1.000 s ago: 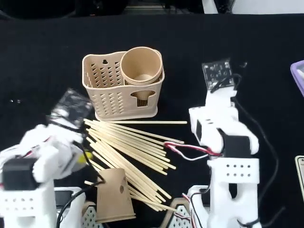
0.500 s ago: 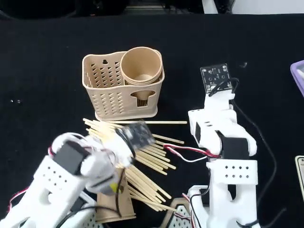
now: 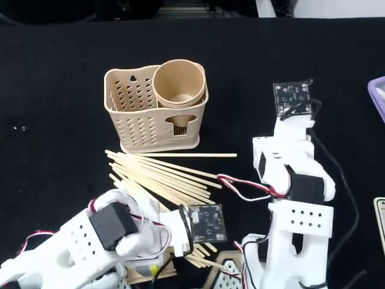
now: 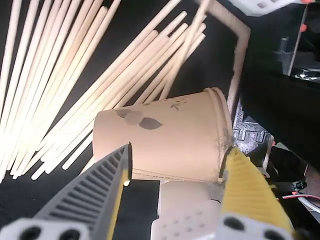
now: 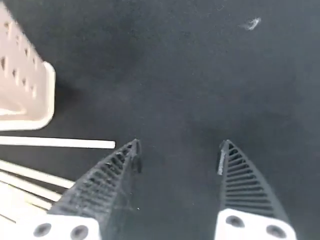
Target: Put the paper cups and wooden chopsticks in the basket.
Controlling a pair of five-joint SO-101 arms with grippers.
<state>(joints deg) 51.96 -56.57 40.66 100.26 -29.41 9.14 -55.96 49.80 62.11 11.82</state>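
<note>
Gripper (image 4: 180, 151) partly hides fallen cup (image 4: 160, 132).

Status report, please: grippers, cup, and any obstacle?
Left gripper open, fingers above the lying paper cup. Right gripper open above the table. Loose chopsticks under the cup.

Loose cup (image 4: 160, 142): in front of the basket (image 3: 155, 114), almost wholly covered by the left arm (image 3: 90, 241) in the high view.
Chopsticks (image 3: 162, 174): the ends farthest from the basket run under that arm.
Stacked cups (image 3: 179, 84): inside the basket, number unclear.
Purple box (image 3: 378, 96): well right of the basket, cut by the edge.
</note>
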